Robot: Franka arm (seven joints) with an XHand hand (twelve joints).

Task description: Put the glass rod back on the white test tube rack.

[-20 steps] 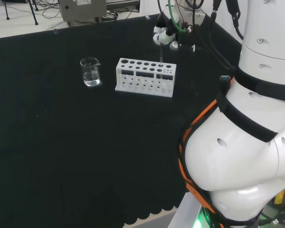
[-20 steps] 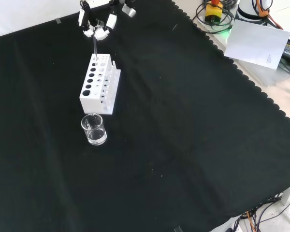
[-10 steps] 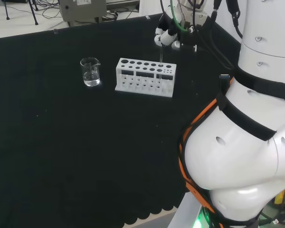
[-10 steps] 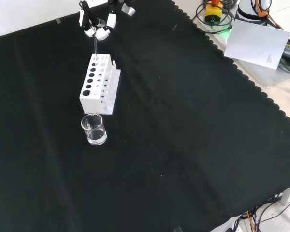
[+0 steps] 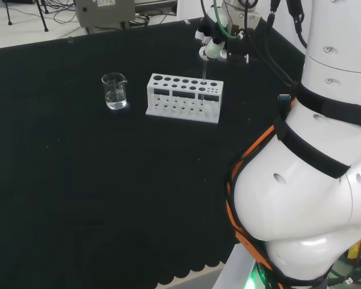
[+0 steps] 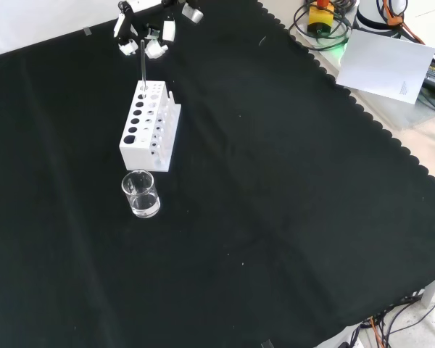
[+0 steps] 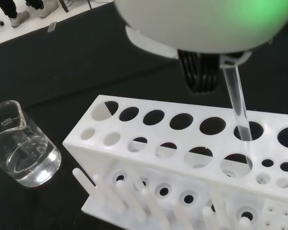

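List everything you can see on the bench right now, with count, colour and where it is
Test tube rack: one, white, on the black cloth, upper left in the front view.
Glass rod: one, clear, standing upright in a hole near one end of the rack.
Beaker: one, clear, with a little clear liquid, just off the rack's other end.
Cloth: one, black, covering the bench.
Paper sheet: one, white, off the cloth at the front view's upper right.
Arm: white links at the head view's right.
Hand: black and white, around the rod's top, fingers spread.

Rod (image 7: 239,108) in rack (image 5: 183,97) (beaker (image 5: 114,91) left, head view).
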